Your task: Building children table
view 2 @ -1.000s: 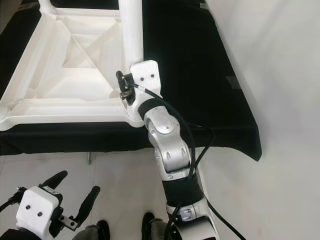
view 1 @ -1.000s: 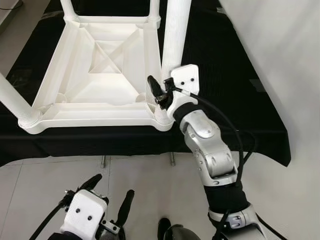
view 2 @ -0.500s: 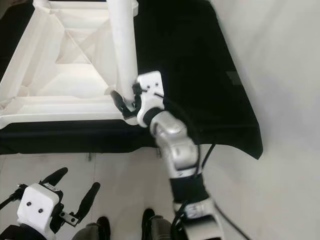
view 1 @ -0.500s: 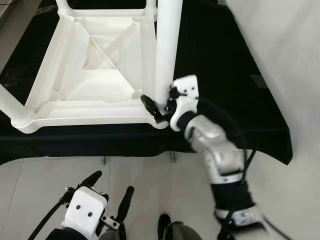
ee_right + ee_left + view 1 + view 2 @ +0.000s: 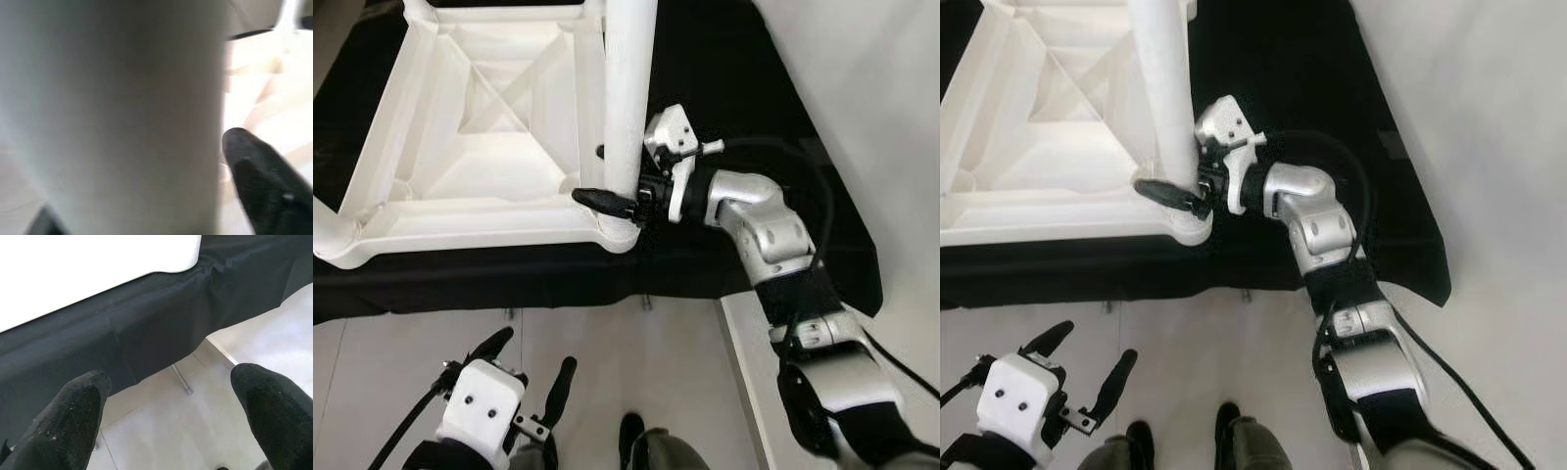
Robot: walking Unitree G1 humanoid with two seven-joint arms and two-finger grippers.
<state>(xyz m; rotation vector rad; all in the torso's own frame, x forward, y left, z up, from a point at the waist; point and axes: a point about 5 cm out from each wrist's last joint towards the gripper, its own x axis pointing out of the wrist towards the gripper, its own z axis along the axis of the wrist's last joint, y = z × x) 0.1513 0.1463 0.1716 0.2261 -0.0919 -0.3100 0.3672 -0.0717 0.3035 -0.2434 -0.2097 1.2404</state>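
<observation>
The white children's table (image 5: 489,127) lies upside down on the black-draped tabletop (image 5: 744,78). The right tool (image 5: 612,186) has its fingers open around its near-corner leg (image 5: 628,98) just above the socket. The left tool (image 5: 524,377) hangs low over the floor, fingers apart and empty.

No text, label or number can be read anywhere.

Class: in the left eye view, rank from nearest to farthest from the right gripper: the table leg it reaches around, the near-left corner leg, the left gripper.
1. Table leg, between the right gripper's fingers.
2. Left gripper, low over the floor.
3. Corner leg, far left edge; close to 2.
</observation>
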